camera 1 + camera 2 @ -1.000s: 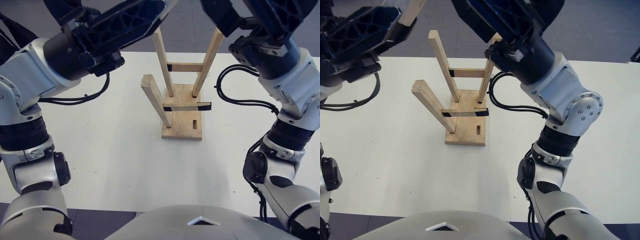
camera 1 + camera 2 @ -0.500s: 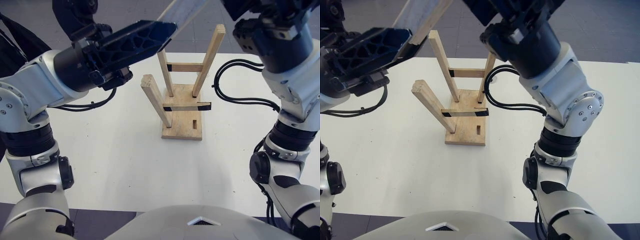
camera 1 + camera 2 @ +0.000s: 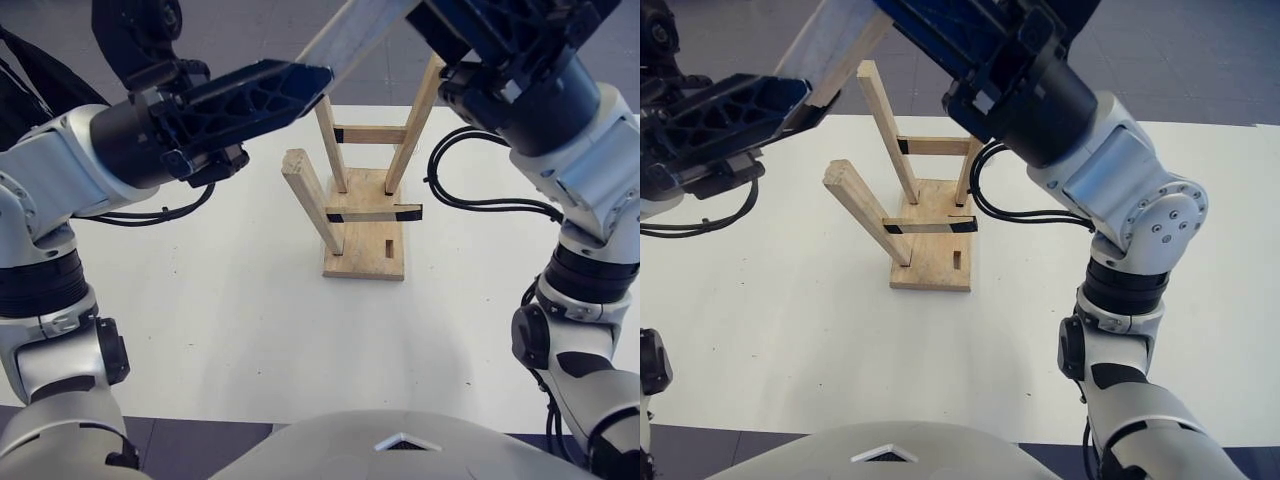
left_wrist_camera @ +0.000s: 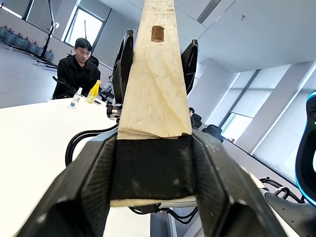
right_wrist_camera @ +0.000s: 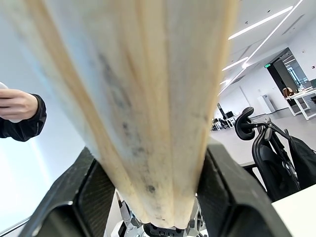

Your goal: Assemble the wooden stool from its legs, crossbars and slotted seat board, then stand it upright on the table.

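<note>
Timber first: your loose leg (image 3: 355,30) was up off the table (image 3: 200,300), slanting from 7 o'clock to 1 o'clock in the head views, with a pincer on each end. Your left gripper (image 4: 153,168) was clamped on the lower, 7 o'clock end, one finger pressed flat against each side of the wood. Your right gripper (image 5: 153,192) was clamped the same way on the upper, 1 o'clock end.

Below that leg, toward 6 o'clock, the seat board (image 3: 365,255) lay flat on the table. Three legs stood up from it: a near one (image 3: 300,200) leaning out toward 10 o'clock, and a far pair (image 3: 328,130) joined by a crossbar (image 3: 372,134). You had a second crossbar (image 3: 372,213) running from the near leg toward 3 o'clock. Neither pincer touched this part.
</note>
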